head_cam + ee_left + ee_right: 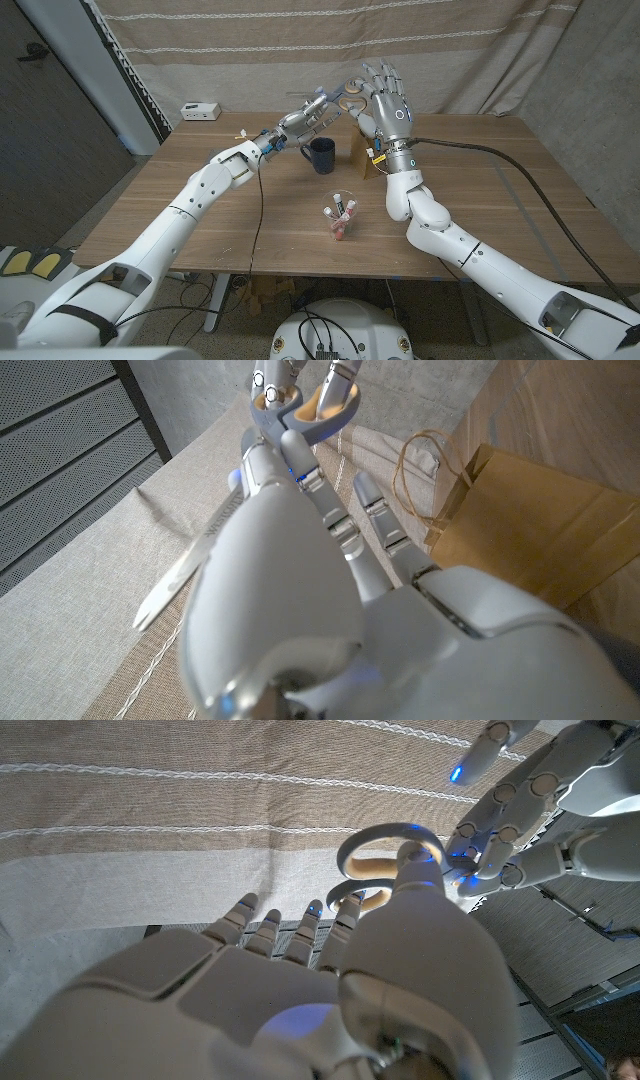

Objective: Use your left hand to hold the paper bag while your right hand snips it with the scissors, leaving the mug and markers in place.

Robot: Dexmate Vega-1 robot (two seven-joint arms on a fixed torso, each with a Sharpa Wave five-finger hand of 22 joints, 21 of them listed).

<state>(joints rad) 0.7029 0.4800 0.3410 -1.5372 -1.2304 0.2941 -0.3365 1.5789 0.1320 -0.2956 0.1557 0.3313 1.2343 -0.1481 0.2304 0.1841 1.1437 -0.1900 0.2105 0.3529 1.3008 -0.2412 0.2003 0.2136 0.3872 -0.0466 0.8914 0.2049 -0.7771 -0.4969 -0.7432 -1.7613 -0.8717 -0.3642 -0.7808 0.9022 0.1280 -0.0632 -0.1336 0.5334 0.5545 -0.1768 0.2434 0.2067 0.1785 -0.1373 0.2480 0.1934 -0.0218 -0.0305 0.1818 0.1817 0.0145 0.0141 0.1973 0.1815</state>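
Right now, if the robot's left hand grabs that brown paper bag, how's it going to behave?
The paper bag is probably light and may slide or tip when nudged, since it stands upright on the table. Its thin creased walls would likely buckle under a squeeze. The twine handles look floppy, so they give poor control; gripping the upper edge seems safer.

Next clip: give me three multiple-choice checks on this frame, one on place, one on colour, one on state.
1. Where is the mug?
A. on the table, at the left of the paper bag
B. inside the bag
C. at the table's near edge
2. The mug's colour?
A. white
B. dark
C. red
3. The paper bag is:
A. lying flat
B. lifted off the table
C. standing upright

1 A: the head view shows it beside the bag.
2 B: it looks dark blue.
3 C: it stands on the table, handles up.
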